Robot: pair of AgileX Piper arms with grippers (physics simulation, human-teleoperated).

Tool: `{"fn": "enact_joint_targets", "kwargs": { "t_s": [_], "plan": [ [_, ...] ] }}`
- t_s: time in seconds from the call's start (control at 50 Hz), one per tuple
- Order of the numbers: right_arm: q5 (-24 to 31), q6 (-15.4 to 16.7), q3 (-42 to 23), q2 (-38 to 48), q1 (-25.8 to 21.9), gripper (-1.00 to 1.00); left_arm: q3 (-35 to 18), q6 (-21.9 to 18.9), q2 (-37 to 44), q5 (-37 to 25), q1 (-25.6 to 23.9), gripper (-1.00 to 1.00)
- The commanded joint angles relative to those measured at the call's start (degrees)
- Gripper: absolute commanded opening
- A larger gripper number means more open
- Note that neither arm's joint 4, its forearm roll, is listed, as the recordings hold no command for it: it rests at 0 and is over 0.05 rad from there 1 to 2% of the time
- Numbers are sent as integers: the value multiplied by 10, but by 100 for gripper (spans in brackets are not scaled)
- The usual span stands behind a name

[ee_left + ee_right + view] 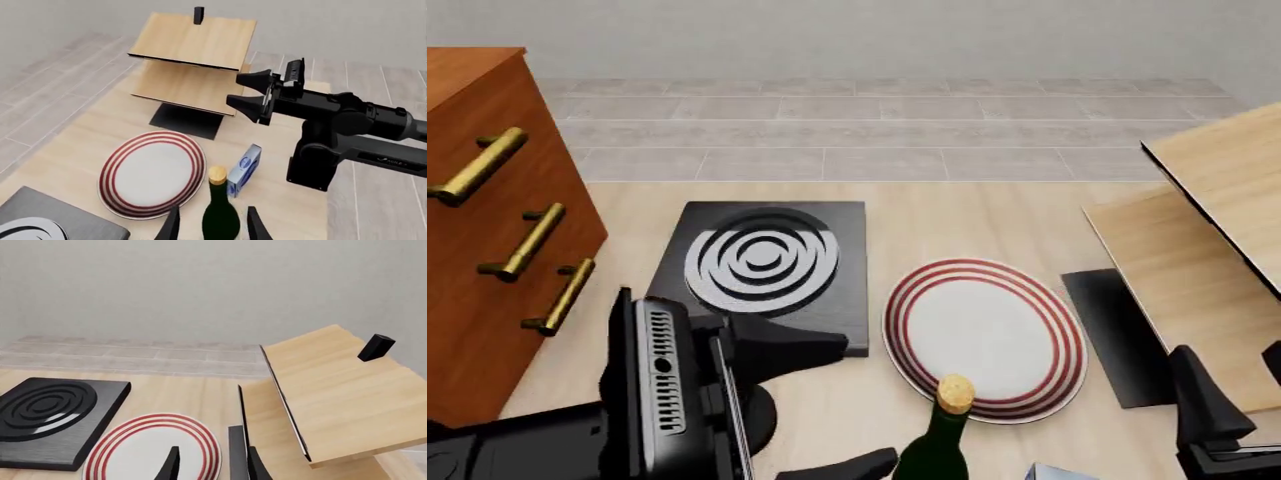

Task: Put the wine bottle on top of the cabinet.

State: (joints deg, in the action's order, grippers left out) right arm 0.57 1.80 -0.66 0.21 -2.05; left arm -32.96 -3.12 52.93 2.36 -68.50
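We see the cabinet (494, 240) at far left, top bare. The wine bottle (221, 214) stands beside the striped plate (985, 335), just ahead of our left gripper's (212, 226) spread fingers: approaching stage. Next, move in, close, lift, carry left. Right gripper (210, 466) open, idle.

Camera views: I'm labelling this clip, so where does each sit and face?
Front: fixed above and behind the arms, facing forward and down at cabinet; left gripper shows.
Left wrist: behind its fingers, facing wine bottle and the right arm.
Right wrist: behind right gripper, facing shelf.
All share the striped plate.
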Motion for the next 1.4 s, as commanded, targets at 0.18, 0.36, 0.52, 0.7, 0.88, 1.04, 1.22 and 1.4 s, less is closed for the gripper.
{"fn": "enact_joint_targets", "kwargs": {
  "t_s": [0.18,0.36,0.52,0.7,0.88,1.04,1.22,1.4],
  "plan": [
    [3,-1,-2,0,-3,100,3,5,38,22,-5,100],
    [1,-1,1,1,-3,100,-2,22,52,38,-5,100],
    [-1,-2,3,1,-5,100,-1,24,75,57,-6,100],
    [0,0,3,1,-9,100,4,29,103,81,-3,100],
    [3,-2,0,1,-9,100,-2,34,127,91,-8,100],
    [1,-1,3,2,-11,100,-13,27,163,102,-11,100],
    [1,0,3,4,-15,100,-18,25,179,113,-4,100],
    [1,-3,4,8,-23,100,-28,23,205,124,-6,100]
  ]
}}
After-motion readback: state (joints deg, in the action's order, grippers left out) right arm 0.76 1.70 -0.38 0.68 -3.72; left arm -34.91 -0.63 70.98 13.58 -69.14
